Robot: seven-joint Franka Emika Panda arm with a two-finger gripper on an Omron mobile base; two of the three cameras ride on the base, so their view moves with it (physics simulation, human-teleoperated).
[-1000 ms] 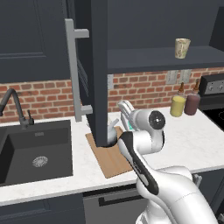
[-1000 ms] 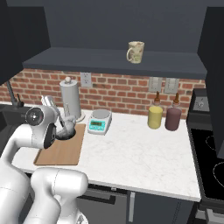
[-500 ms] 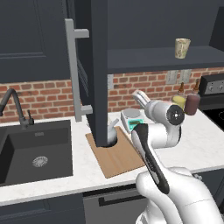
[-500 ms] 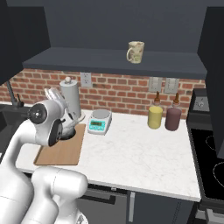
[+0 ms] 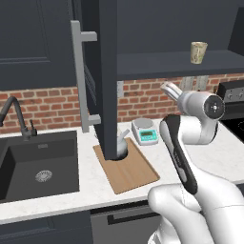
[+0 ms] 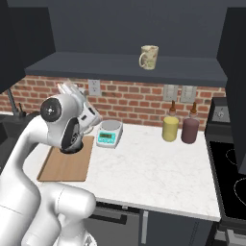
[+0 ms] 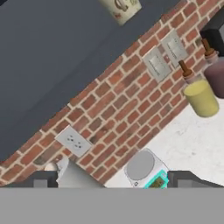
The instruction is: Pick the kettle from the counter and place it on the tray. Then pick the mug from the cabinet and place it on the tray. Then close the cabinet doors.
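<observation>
The dark kettle (image 5: 123, 147) stands on the wooden tray (image 5: 131, 171), half hidden behind the open cabinet door (image 5: 107, 71); its pale spout pokes up. The beige mug (image 5: 198, 51) sits on the cabinet shelf (image 6: 125, 65), and it also shows at the top edge of the hand view as the mug (image 7: 122, 6). My gripper (image 5: 170, 89) hangs open and empty above the counter, right of the kettle and below the shelf, pointing at the brick wall. Its fingertips (image 7: 43, 179) frame the white scale. From the right, the gripper (image 6: 68, 88) is above the tray (image 6: 67, 166).
A white scale (image 5: 144, 131) sits on the counter (image 6: 158, 173) right of the tray. A yellow bottle (image 6: 169, 127) and a dark red bottle (image 6: 190, 129) stand near the stove (image 6: 230, 178). A black sink (image 5: 38, 167) lies left. A grey paper-towel roll (image 7: 74, 175) stands by the wall.
My arm has risen from the kettle on the tray and swung up and right toward the brick wall. The jaws stayed open. The kettle rests on the tray.
</observation>
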